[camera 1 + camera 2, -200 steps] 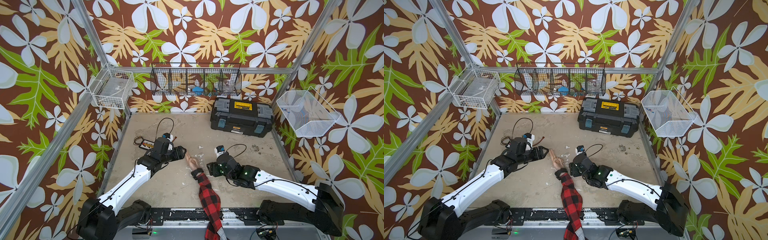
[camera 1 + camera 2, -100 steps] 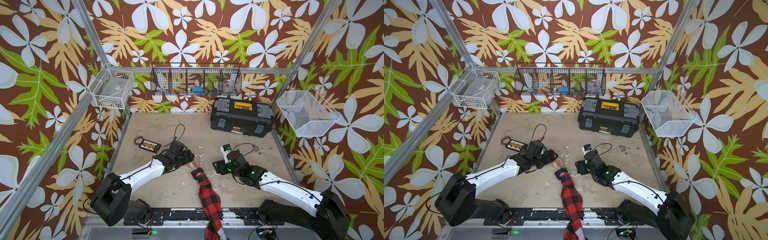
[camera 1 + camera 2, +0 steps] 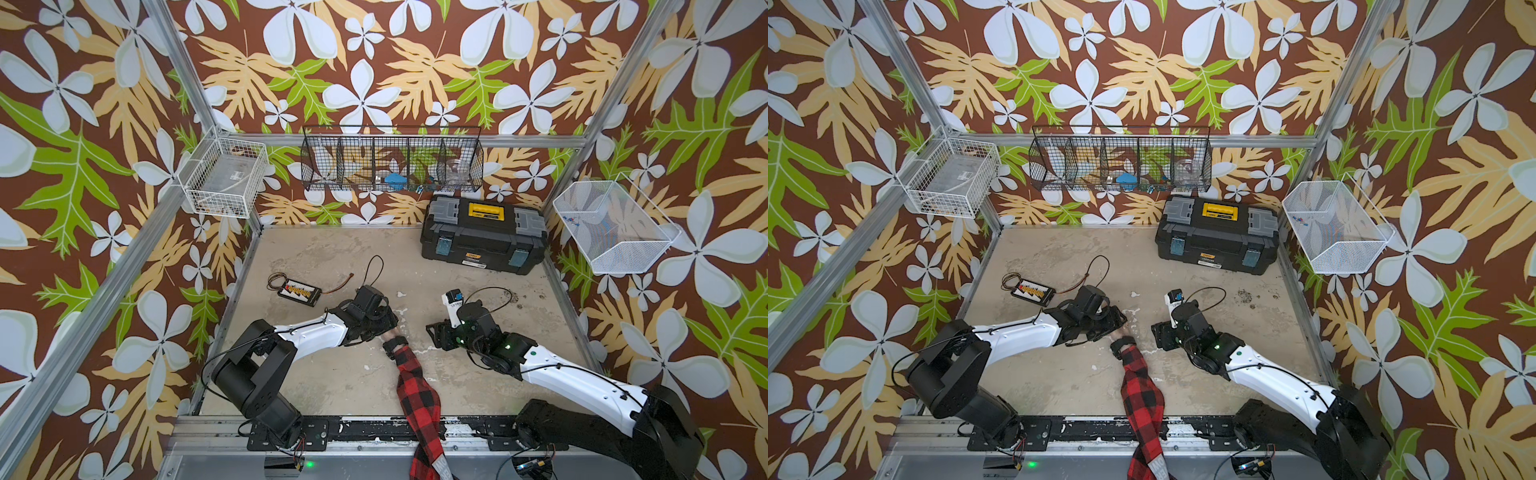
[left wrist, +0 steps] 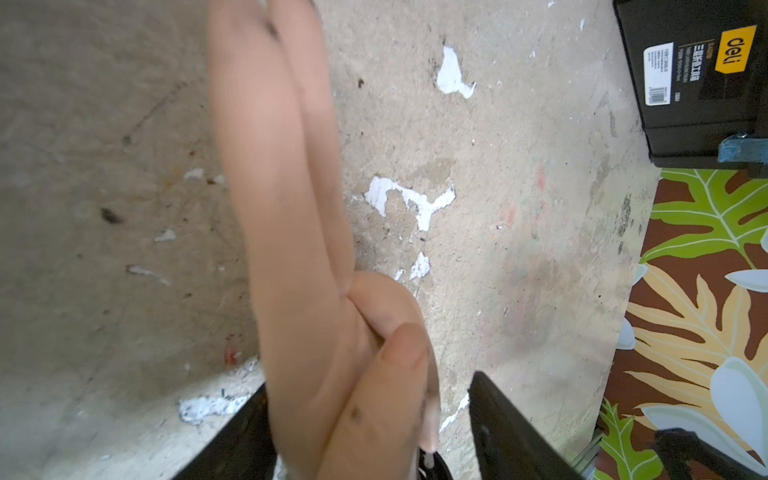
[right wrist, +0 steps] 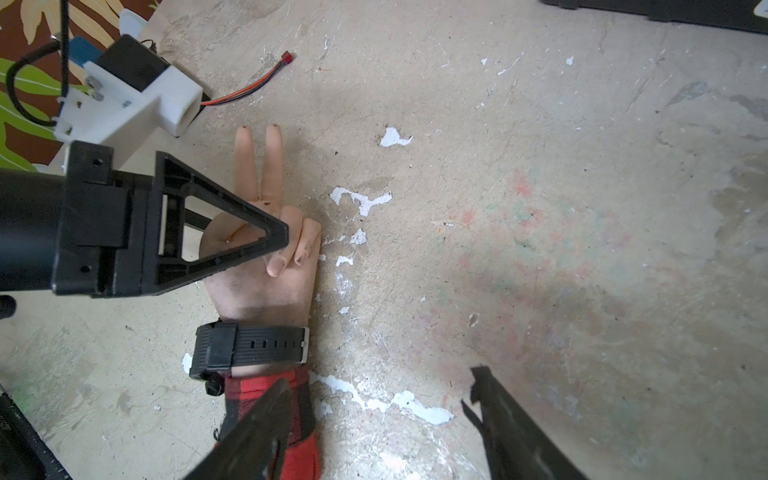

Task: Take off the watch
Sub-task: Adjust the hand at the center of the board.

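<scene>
The black watch [image 5: 249,347] is strapped round the wrist of a mannequin hand [image 5: 266,291] in a red plaid sleeve [image 3: 417,399], lying palm up mid-table. Both top views show the watch [image 3: 395,345] [image 3: 1123,345] just past the cuff. My left gripper [image 4: 370,382] is open and straddles the hand; one finger touches it, and a gap shows at the other. In a top view the left gripper [image 3: 388,322] covers the palm. My right gripper [image 5: 382,376] is open over bare table beside the sleeve, to the right of the watch, and holds nothing.
A black toolbox [image 3: 482,239] stands at the back right. A flat board with yellow connectors and wires [image 3: 299,291] lies left of the left gripper. A black mesh basket [image 3: 392,160] and two white wire baskets [image 3: 226,178] [image 3: 611,226] hang on the walls.
My left arm has swung right and down onto the mannequin hand, and its jaws have narrowed a little. The right gripper shifted slightly right, away from the hand, then stayed.
</scene>
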Available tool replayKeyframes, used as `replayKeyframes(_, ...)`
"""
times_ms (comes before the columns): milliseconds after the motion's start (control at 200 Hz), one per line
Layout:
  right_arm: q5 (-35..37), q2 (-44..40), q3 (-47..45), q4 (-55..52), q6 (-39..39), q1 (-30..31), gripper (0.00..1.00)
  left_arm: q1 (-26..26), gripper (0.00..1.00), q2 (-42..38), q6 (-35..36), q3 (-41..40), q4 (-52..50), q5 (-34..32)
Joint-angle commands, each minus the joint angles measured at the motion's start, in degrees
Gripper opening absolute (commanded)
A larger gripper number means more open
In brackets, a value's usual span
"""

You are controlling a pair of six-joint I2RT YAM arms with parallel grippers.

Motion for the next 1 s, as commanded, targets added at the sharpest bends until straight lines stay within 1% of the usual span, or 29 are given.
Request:
replayKeyframes(0,0.54,-0.16,-0.25,0.57,-0.81,-0.07,0.71,-0.25,0.65,0.71,-0.07,0.43,2.50,1.06)
replayKeyframes(160,0.37,0.48,0.15,0.53,-0.59,-0.10,0.71,-0.43,0.52,0.45,0.54,-0.01,4.04,2.18)
replayKeyframes(475,2.64,0.30,1.47,-1.46,-1.03,-0.10,0.71,-0.43,0.32,-3.75,3.54,0.36,6.47,4.59)
replayKeyframes(585,3.02,-0.02,1.75,-2.21,-1.03,-0.15,0.71,-0.43,0.29,-4.35,3.98,-0.17,8.54,6.74)
replayKeyframes(671,3.35,-0.20,1.88,-2.62,-0.85,-0.10,0.71,-0.47,0.28,-3.96,5.28,-0.45,10.64,9.65)
replayKeyframes(816,3.69,-0.11,2.48,-3.29,-0.27,-0.13,0.71,-0.34,0.27,-1.63,9.13,-1.33,17.62,18.53)
replayKeyframes(996,3.61,0.22,2.87,-3.56,0.29,-0.17,0.71,0.08,0.26,3.30,15.87,1.28,18.85,26.19)
